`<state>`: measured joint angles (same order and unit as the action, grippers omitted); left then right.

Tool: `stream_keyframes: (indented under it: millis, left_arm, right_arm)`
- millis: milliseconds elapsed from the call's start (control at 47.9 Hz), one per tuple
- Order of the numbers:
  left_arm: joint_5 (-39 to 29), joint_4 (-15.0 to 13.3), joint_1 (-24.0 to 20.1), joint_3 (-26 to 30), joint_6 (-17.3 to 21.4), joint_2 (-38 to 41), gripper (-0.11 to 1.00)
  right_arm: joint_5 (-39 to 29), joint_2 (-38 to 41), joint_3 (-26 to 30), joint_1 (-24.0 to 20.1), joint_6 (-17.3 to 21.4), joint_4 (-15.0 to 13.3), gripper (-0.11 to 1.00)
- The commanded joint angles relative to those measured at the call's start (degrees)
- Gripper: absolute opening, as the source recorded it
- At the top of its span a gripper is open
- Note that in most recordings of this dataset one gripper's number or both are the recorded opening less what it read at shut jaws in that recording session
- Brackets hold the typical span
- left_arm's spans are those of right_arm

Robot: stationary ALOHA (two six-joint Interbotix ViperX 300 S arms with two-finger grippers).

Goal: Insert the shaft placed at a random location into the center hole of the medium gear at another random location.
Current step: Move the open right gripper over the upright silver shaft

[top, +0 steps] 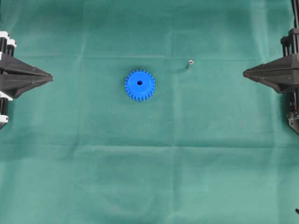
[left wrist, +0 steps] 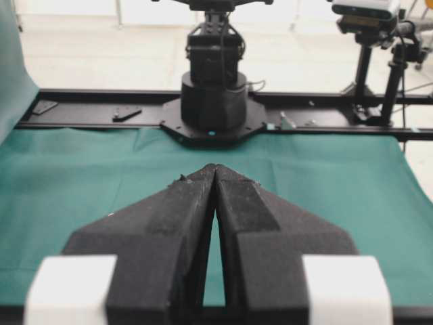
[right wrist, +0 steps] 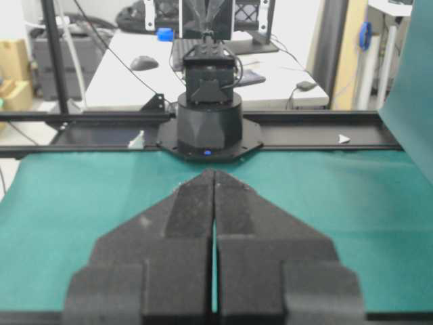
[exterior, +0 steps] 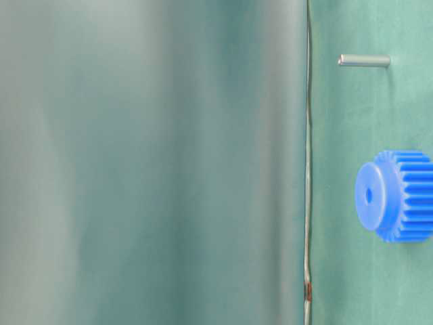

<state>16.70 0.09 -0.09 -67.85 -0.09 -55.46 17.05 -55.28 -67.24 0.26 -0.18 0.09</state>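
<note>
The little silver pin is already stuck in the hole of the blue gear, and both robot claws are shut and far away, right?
Not quite. The shaft stands upright on the green cloth apart from the medium gear, whose center hole is empty, as the overhead view shows. The left gripper and right gripper are indeed shut and far away.

Gear mid-cloth, pin off to one side, arms parked at the edges

From overhead, the medium gear [top: 139,85] lies flat on the cloth [top: 149,177] near the middle, center hole [top: 139,83] facing up. The shaft [top: 189,62] sits well apart, to its right and further back. The left gripper [top: 49,74] is at the left edge, the right gripper [top: 245,73] at the right, pointing inward.
</note>
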Motion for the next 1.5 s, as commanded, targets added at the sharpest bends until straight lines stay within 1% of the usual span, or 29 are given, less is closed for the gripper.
stream_keyframes:
  millis: [0,209,501,563,626,689,730,793,814,876,918,960,1064,1273,1481]
  left_arm:
    - [-0.09,0.7,0.44,2.11,-0.26,0.7,0.0]
    - [-0.09,0.7,0.44,2.29,-0.26,0.62,0.0]
    - [-0.09,0.79,0.44,2.2,-0.26,0.79,0.0]
    - [-0.35,0.79,0.44,2.2,-0.26,0.79,0.0]
    - [-0.62,0.79,0.44,2.2,-0.26,0.79,0.0]
    - [-0.88,0.79,0.44,2.2,-0.26,0.7,0.0]
    - [-0.88,0.79,0.44,2.2,-0.26,0.79,0.0]
    - [-0.97,0.79,0.44,2.2,-0.26,0.79,0.0]
    - [-0.88,0.79,0.44,2.2,-0.26,0.79,0.0]
    - [-0.88,0.79,0.44,2.2,-0.26,0.79,0.0]
    - [-0.88,0.88,0.44,2.11,-0.18,0.79,0.0]
    - [-0.97,0.79,0.35,2.11,-0.18,0.79,0.0]
    - [-1.49,0.88,0.35,2.11,-0.09,0.79,0.0]
    - [-1.49,0.88,0.44,1.93,-0.18,0.88,0.0]
    - [-1.67,0.79,0.44,1.76,-0.09,0.79,0.0]
  right_arm:
    - [-0.09,0.18,1.23,0.18,-0.53,-0.26,0.01]
    - [-1.49,0.09,1.76,0.18,-0.62,-0.26,0.01]
    - [-1.23,1.23,1.67,0.79,-0.53,0.0,0.01]
    - [-1.05,2.29,1.76,1.23,-0.53,0.0,0.03]
    - [-0.44,3.43,1.76,1.85,-0.53,0.0,0.13]
    - [0.35,4.92,1.58,2.64,-0.53,0.0,0.27]
    - [0.97,6.68,1.41,3.52,-0.53,0.0,0.41]
    - [1.85,9.14,1.23,4.66,-0.53,0.0,0.6]
    - [2.2,10.55,1.23,5.1,-0.53,0.0,0.68]
    - [3.16,13.8,1.23,6.06,-0.62,0.0,0.84]
    - [3.87,16.08,1.41,6.59,-0.62,0.0,0.92]
    - [4.39,18.37,1.67,7.21,-0.62,0.0,0.92]
    - [5.1,24.87,2.72,9.32,-0.62,0.0,0.88]
    - [7.29,36.47,4.22,13.71,-0.62,0.0,0.88]
    - [10.55,44.65,4.92,15.29,-0.62,0.18,0.88]
